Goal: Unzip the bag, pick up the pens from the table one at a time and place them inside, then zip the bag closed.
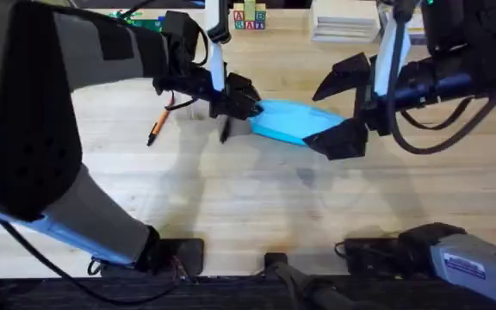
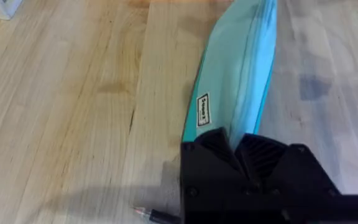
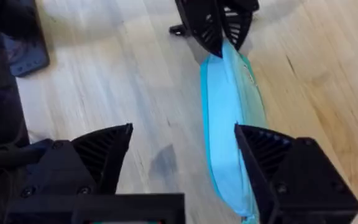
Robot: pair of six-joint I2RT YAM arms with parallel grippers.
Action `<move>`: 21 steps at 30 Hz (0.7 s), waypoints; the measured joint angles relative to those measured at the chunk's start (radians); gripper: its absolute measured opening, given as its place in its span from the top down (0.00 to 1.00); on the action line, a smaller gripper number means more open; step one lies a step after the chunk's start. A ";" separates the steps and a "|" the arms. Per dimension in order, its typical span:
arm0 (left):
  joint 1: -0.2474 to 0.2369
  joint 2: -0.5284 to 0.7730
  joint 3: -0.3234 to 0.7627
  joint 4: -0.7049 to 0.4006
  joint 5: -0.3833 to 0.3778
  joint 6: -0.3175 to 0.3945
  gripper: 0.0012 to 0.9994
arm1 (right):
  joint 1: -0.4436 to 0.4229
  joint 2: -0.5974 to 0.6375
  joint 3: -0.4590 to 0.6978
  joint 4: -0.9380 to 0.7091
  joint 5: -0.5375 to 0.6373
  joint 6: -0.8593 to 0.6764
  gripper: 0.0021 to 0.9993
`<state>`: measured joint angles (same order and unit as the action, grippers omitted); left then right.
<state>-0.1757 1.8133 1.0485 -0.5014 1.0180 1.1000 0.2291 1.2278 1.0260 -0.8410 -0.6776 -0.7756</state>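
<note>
The light blue bag (image 1: 295,120) is held up off the table (image 1: 231,198), and its zipper line shows no gap (image 2: 241,74). My left gripper (image 1: 244,105) is shut on the bag's left end, its fingers pinching the fabric (image 2: 238,146), as also seen from across (image 3: 219,37). My right gripper (image 1: 344,108) is open wide over the bag's right end (image 3: 229,112), one finger on each side, and holds nothing (image 3: 184,130). The orange pen (image 1: 158,127) lies left of the bag. The black pen (image 2: 151,215) lies beside my left gripper.
Alphabet blocks (image 1: 250,19) and a stack of white books (image 1: 344,21) stand at the table's far edge, with green items (image 1: 140,19) to their left. Bare wood stretches in front of the bag towards the arm bases.
</note>
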 joint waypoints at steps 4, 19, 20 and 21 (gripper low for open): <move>0.000 0.000 0.000 0.000 0.000 0.000 0.96 | 0.000 0.000 0.000 0.000 0.040 0.033 0.00; 0.000 0.000 0.000 0.000 0.000 0.000 0.96 | -0.002 -0.101 0.000 -0.088 0.257 0.070 0.00; 0.000 0.000 0.000 0.000 0.000 0.000 0.96 | -0.005 -0.108 0.000 -0.102 0.272 0.070 0.00; 0.000 0.000 0.000 0.000 0.000 0.000 0.96 | -0.007 -0.115 0.000 -0.117 0.289 0.070 0.00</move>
<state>-0.1757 1.8131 1.0485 -0.5014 1.0180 1.1000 0.2221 1.1130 1.0260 -0.9584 -0.3887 -0.7055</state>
